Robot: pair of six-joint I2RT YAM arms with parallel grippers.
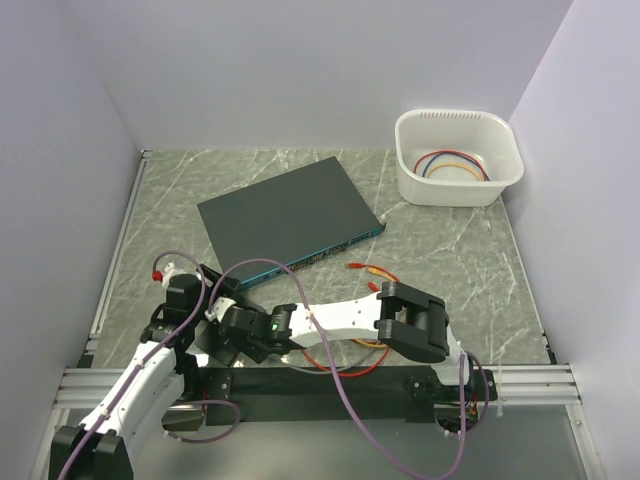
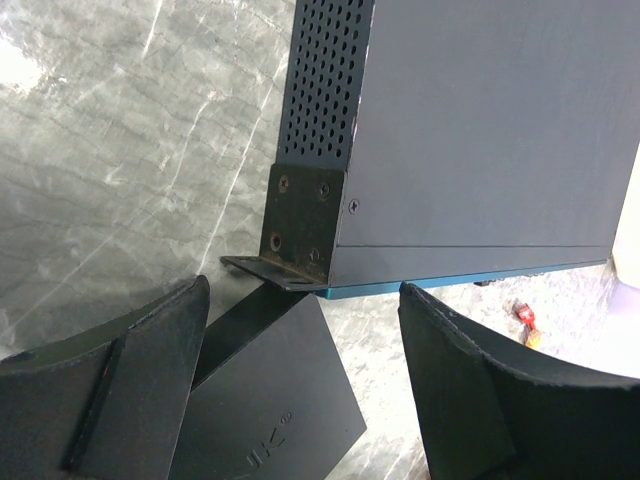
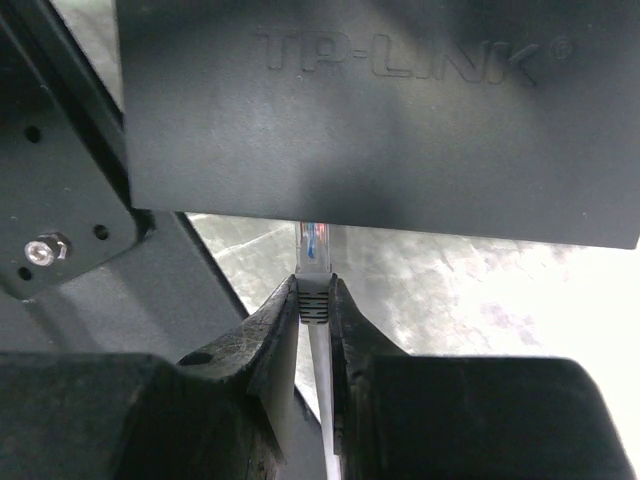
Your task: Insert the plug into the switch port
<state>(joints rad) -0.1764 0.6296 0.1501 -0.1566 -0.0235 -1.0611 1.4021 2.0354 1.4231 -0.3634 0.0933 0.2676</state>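
You are getting soft, even light in the top view, the switch [image 1: 290, 210] throwing hardly any shadow. In the left wrist view, glare is whitening the worktop [image 2: 40, 60] left of the switch. The right wrist view is running bright, the right hand [image 3: 316, 300] blurring close up.

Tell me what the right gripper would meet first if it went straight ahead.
Probably the black TP-LINK slab: the plug held by the right gripper points at its near edge. Whether they already touch is unclear.
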